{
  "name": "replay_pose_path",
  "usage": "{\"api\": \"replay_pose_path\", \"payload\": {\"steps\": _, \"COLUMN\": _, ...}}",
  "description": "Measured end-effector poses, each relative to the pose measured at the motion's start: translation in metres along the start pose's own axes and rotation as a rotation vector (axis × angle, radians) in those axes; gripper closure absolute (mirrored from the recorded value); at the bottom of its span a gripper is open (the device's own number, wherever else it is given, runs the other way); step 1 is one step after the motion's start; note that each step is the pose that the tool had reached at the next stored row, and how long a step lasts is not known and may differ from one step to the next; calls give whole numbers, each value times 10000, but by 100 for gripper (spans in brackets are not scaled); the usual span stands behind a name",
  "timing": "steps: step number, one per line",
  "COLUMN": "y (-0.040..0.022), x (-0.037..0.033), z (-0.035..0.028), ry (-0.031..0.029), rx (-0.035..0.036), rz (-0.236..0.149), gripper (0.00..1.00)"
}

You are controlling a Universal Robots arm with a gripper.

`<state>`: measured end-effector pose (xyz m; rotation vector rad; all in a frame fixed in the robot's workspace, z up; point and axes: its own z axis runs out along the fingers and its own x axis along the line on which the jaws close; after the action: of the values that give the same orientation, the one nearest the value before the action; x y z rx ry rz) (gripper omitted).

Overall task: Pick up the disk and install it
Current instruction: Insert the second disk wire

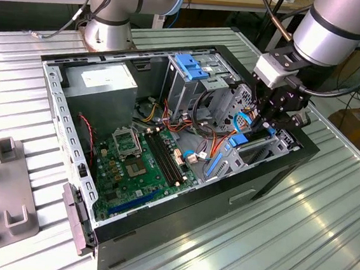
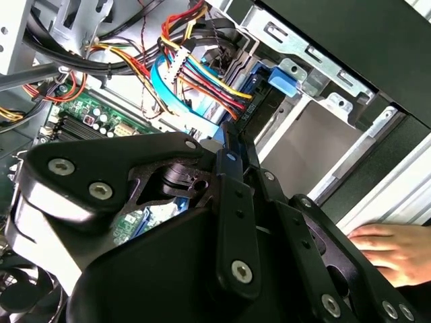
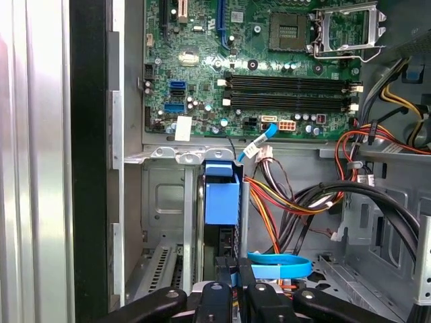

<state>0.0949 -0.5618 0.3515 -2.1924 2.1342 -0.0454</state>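
1. The tool (image 1: pixel 262 120) reaches down into the open computer case (image 1: pixel 272 176), above the lower drive bay (image 1: pixel 254 156) at the case's front corner. It has to come from above here because the case lies on its side on the ribbed metal surface (image 1: pixel 323 238) with the open side up.
2. In the first wrist view the tool's fingers (image 3: pixel 217 299) sit close together, clamped on the thin edge of the disk (image 3: pixel 222 232), which hangs straight below the tool. A narrow grip on the edge looks chosen so the disk can slide edge-on into the slot.
3. The disk stands on edge, partly down in the bay, directly beneath the fingers. It shows a bright blue plastic rail end and a dark body behind it; its label face cannot be seen.
4. Bundled coloured cables (image 3: pixel 296 195) and a flat blue cable (image 3: pixel 279 264) lie just beside the tool, so the path down is tight.
5. The motherboard (image 3: pixel 269 74) lies beyond the bay, well apart from the tool.
6. In the second wrist view a person's hand (image 2: pixel 394 250) rests near the tool, outside the case.
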Motion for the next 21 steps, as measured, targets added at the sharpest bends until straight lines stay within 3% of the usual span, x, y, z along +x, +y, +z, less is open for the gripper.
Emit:
{"api": "replay_pose_path", "payload": {"steps": 3, "y": 1, "x": 3, "z": 15, "ry": -40, "rx": 1, "rz": 3, "gripper": 84}}
{"api": "replay_pose_path", "payload": {"steps": 15, "y": 3, "x": 0, "z": 44, "ry": -38, "rx": 1, "rz": 2, "gripper": 84}}
{"api": "replay_pose_path", "payload": {"steps": 21, "y": 7, "x": 2, "z": 91, "ry": -39, "rx": 0, "rz": 2, "gripper": 84}}
